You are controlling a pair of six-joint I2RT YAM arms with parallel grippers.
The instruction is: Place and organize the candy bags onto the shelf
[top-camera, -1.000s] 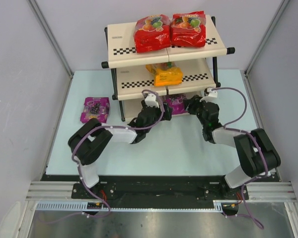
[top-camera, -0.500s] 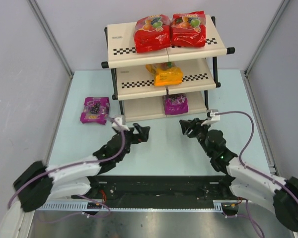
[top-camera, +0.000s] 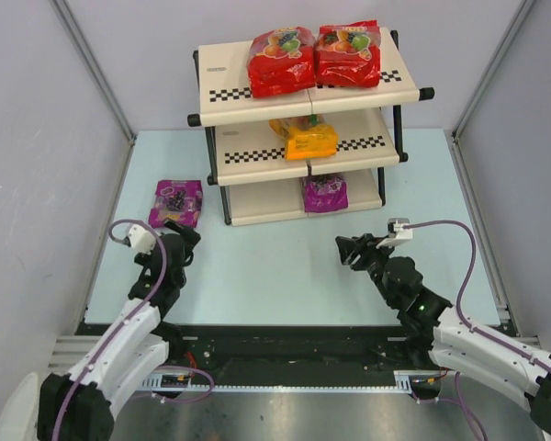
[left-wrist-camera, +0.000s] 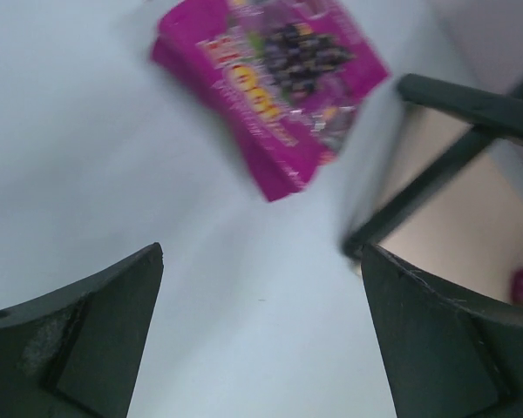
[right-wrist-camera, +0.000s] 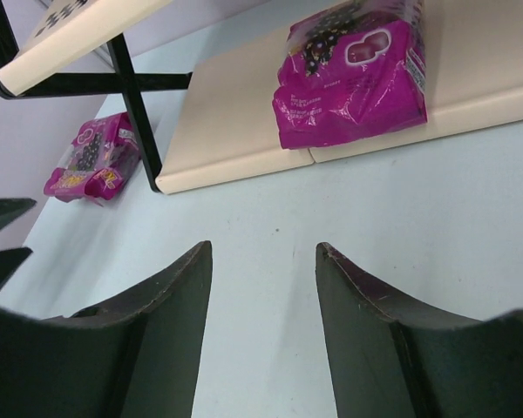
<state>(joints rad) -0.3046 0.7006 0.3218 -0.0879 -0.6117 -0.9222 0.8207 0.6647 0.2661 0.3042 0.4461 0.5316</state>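
we look down on a pale counter with a three-tier shelf at its far side, made of cream panels with checkered strips on a black tube frame. on the top tier, the left red bag and the right red bag lie side by side, touching. on the middle tier the orange-yellow bag lies near the centre, its front end reaching over the checkered strip. on the bottom tier the shelved purple bag lies flat towards the right, close to the panel's front edge. the loose purple bag lies flat on the counter, just left of the shelf's left legs and not touching them.

the left claw sits low over the counter near the loose purple bag, pointing at it. its fingers are spread wide with nothing between them. in its wrist view, which is blurred, the bag lies ahead of the fingertips and apart from them, with a black shelf leg to the right.

the right claw is at the right of the counter, in front of the shelf and well apart from it. its fingers stand apart and hold nothing. its wrist view faces the shelved purple bag on the bottom panel.
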